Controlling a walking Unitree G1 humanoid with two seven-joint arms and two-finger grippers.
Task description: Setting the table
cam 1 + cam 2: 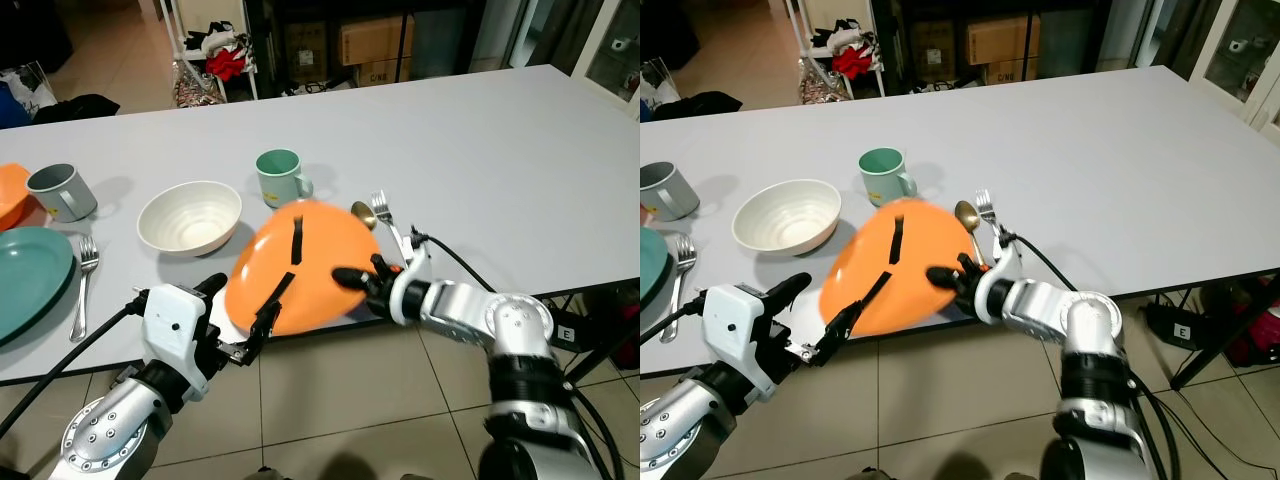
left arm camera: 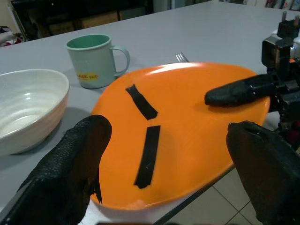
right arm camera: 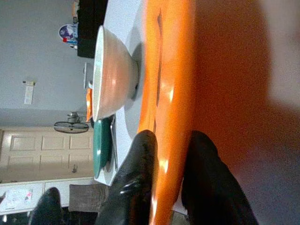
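An orange plate (image 1: pixel 300 265) with two black tape strips is tilted up at the table's front edge, its taped face toward me. My right gripper (image 1: pixel 355 280) is shut on its right rim, one finger (image 3: pixel 136 187) on each face of the plate (image 3: pixel 168 93). My left gripper (image 1: pixel 240 305) stands open at the plate's near left edge, its fingers (image 2: pixel 70 173) spread wide on either side of the plate (image 2: pixel 187 117) without pinching it. A fork (image 1: pixel 385 215) and a gold spoon (image 1: pixel 363 215) lie just right of the plate.
A cream bowl (image 1: pixel 190 217) and a green mug (image 1: pixel 281 177) sit behind the plate. At the left are a grey mug (image 1: pixel 62 191), a teal plate (image 1: pixel 30 275) and a second fork (image 1: pixel 85 280). The grey table (image 1: pixel 480 150) stretches away to the right.
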